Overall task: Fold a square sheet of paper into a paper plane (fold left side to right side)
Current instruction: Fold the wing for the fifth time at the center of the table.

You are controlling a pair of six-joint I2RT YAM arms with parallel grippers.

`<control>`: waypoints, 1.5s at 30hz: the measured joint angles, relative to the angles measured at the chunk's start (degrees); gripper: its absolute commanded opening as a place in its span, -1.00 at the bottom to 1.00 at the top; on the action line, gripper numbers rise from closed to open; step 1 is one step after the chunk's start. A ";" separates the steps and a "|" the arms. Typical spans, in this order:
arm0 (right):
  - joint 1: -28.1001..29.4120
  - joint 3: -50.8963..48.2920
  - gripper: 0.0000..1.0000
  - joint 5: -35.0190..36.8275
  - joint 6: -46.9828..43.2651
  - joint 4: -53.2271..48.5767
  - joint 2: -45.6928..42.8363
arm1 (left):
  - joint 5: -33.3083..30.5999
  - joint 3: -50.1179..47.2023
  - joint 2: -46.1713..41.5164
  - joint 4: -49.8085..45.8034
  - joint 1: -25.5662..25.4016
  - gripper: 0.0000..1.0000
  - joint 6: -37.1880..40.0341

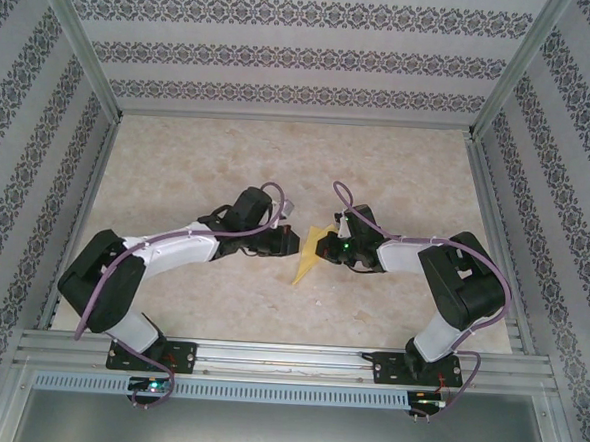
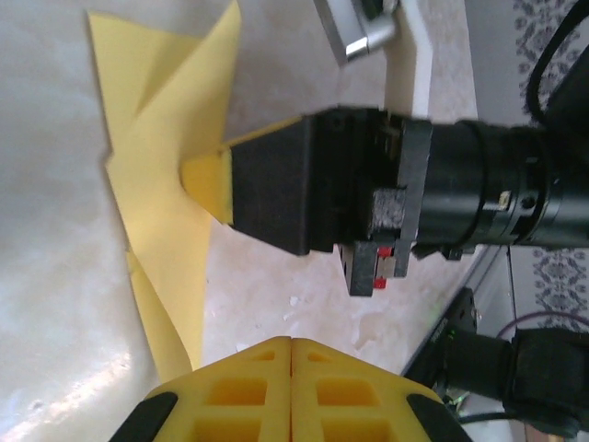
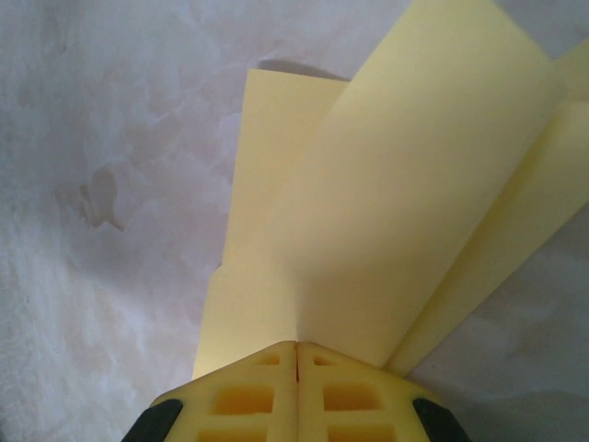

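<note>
The yellow sheet of paper [image 1: 309,256] lies mid-table, folded into a narrow pointed shape with its tip toward the near edge. In the left wrist view the paper [image 2: 156,175] shows several creased flaps. My right gripper [image 1: 325,247] comes from the right and is shut on the paper's edge; its yellow fingertips [image 2: 204,184] pinch a flap. In the right wrist view the paper [image 3: 405,184] rises in folds straight out of the shut right gripper [image 3: 296,346]. My left gripper [image 2: 292,343] is shut with nothing between its fingers, just left of the paper [image 1: 290,243].
The beige marbled table [image 1: 279,160] is boxed in by patterned walls on metal posts [image 1: 85,48]. A metal rail [image 1: 287,359] carrying both arm bases runs along the near edge. The two wrists sit close together.
</note>
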 measured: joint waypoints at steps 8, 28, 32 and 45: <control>0.02 0.00 -1.00 0.00 -0.39 -0.02 0.00 | 4.00 0.11 7.13 2.03 -1.40 -0.87 -1.33; 0.00 0.13 -1.00 -0.04 -0.44 -0.24 0.11 | 4.96 1.29 13.20 2.82 -1.88 -0.88 -0.70; 0.02 0.28 -1.00 -0.04 -0.48 -0.52 0.11 | 4.76 1.27 13.99 2.82 -2.08 -0.87 -0.63; 0.04 0.48 -1.00 -0.04 -0.68 -0.87 0.20 | 4.11 1.27 14.93 2.84 -2.08 -0.87 -0.63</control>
